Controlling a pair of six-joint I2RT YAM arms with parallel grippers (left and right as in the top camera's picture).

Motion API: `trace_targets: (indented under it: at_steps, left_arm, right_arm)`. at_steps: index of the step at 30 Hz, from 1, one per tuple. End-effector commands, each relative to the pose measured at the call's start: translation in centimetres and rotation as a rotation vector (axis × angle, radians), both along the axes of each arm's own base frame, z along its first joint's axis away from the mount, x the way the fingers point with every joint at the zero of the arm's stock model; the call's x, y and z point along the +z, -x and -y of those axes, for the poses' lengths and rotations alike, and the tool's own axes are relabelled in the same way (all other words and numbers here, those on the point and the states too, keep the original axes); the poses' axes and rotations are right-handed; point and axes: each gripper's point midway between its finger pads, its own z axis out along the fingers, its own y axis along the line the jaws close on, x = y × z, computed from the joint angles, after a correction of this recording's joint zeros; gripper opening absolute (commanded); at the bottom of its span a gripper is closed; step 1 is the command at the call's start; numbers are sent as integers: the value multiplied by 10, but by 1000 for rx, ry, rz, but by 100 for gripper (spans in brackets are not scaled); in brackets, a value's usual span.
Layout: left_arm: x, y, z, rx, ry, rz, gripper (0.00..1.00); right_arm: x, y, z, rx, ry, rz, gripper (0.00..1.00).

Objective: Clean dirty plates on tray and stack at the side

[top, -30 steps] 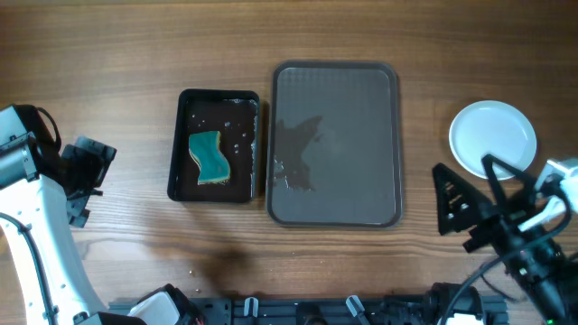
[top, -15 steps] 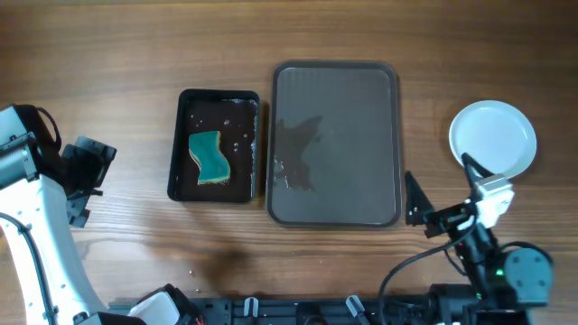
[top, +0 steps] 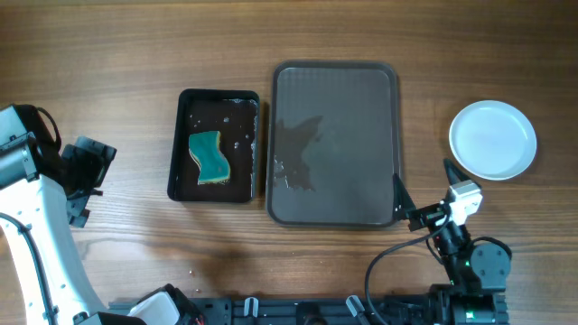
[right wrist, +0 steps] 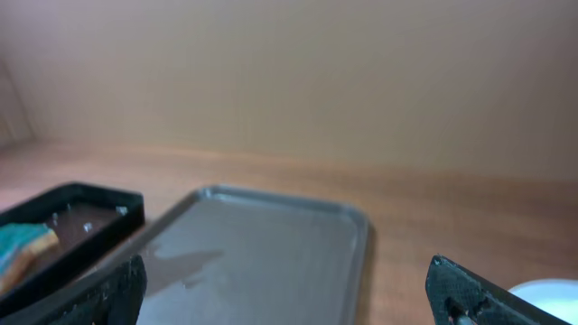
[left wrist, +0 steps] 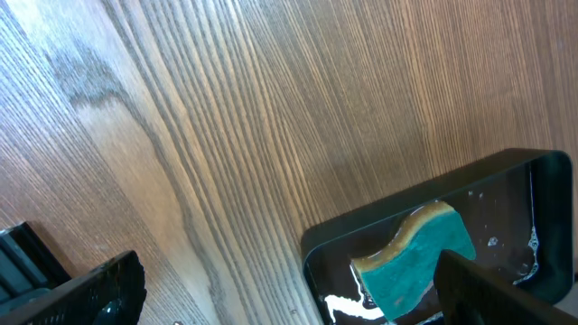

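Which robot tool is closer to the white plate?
Right. The right tool sits just in front of the white plate, beside a corner of the brown tray. The left tool is far off, past the black tray.

From overhead, the round white shallow plates (top: pixel 493 139) show only a top face, so how many lie stacked cannot be told; the white left arm (top: pixel 32 235) runs off the left edge. In the left wrist view the small glossy black rectangular tray (left wrist: pixel 506 203) is cut by the bottom and right edges, and its teal-and-tan wavy sponge (left wrist: pixel 420 262) is partly covered by the dark left fingers (left wrist: pixel 492 289). The right wrist view is soft throughout: the large dark brown rectangular tray (right wrist: pixel 271 253) loses its near end, and the plates show as a corner sliver
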Motion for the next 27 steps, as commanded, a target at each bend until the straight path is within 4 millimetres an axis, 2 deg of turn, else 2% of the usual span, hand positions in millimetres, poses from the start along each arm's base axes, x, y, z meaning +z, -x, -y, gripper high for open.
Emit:
trace_targets:
  at_steps: [1, 20, 24, 27]
  left_arm:
    - [6, 0, -4, 21, -19, 14, 100]
    - [9, -3, 0, 0, -28, 25, 100]
    - [22, -1, 3, -7, -54, 71, 100]
    - [40, 8, 11, -17, -66, 132, 100]
  right_arm:
    - [4, 0, 2, -18, 12, 22, 100]
    - [1, -1, 2, -17, 12, 12, 100]
    - [2, -1, 2, -17, 12, 12, 100]
    - [1, -1, 2, -17, 12, 12, 100]
